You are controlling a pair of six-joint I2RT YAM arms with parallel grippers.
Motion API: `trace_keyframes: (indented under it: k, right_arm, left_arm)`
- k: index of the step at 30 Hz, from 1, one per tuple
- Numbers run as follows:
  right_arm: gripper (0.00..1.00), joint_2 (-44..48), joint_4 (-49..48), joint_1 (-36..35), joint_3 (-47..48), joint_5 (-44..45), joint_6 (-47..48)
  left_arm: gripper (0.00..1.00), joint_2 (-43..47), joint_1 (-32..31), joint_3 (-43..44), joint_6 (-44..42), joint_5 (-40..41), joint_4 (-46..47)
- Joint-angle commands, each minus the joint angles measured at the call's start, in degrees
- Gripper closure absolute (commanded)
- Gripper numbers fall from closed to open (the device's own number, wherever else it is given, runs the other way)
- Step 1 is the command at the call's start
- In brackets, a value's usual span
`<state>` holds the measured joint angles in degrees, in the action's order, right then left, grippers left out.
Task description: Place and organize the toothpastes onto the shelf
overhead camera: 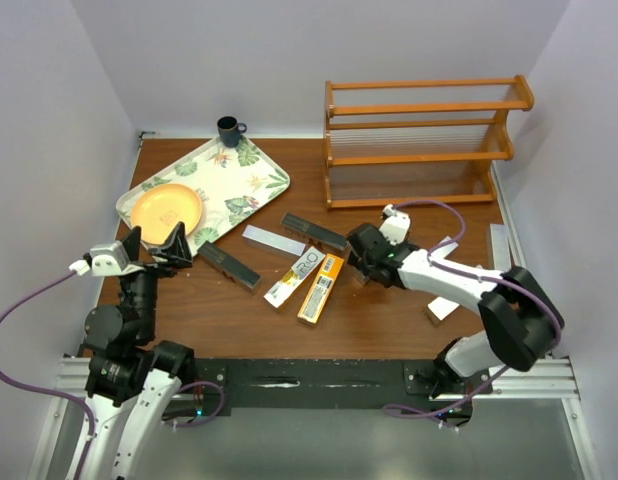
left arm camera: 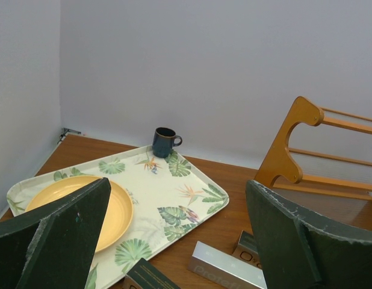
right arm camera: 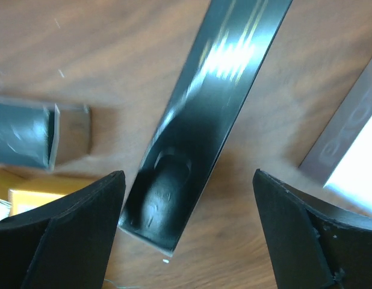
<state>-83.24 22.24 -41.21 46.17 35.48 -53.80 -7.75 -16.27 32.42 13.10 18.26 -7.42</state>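
Observation:
Several toothpastes lie loose on the table: a black box (overhead camera: 227,265), a silver one (overhead camera: 273,240), a second black one (overhead camera: 314,232), a white-and-orange one (overhead camera: 293,278) and an orange-yellow one (overhead camera: 321,288). The empty orange-brown shelf (overhead camera: 419,140) stands at the far right. My right gripper (overhead camera: 361,255) hangs low over the near end of a third black box (right arm camera: 216,108). It is open (right arm camera: 189,235), with the box end between its fingers and gaps on both sides. My left gripper (overhead camera: 154,250) is wide open (left arm camera: 180,241) and empty, near the tray's front edge.
A leaf-patterned tray (overhead camera: 244,185) at the far left carries a yellow plate (overhead camera: 167,208). A dark mug (overhead camera: 229,130) stands behind it. More silver boxes lie at the right, one (overhead camera: 444,305) under my right arm and one (overhead camera: 499,247) by the table's edge.

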Motion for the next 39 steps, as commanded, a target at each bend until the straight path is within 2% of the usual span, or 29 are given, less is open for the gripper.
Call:
trace_keyframes:
  k: [1, 7, 15, 32, 39]
  right_arm:
    - [0.11, -3.5, 5.2, -7.5, 3.6, 12.7, -13.8]
    - [0.20, -9.7, 10.1, -10.7, 6.6, 17.9, -21.9]
    - [0.34, -12.6, 9.4, -11.1, 6.6, 21.2, -23.9]
    - [0.45, -17.8, 15.0, -11.1, 12.6, 24.9, -28.8]
    - [0.59, -18.5, 18.8, -11.2, 13.6, 25.5, -30.1]
  left_arm:
    - [0.00, -0.5, -0.3, 1.1, 0.8, 0.1, 0.8]
    - [0.00, -0.4, -0.3, 1.1, 0.8, 0.2, 0.7]
    - [0.00, -0.4, -0.4, 1.1, 0.8, 0.3, 0.7]
    - [0.00, -0.7, -0.8, 1.1, 0.7, 0.2, 0.8]
    - [0.00, -0.9, -0.9, 1.1, 0.7, 0.2, 0.8]
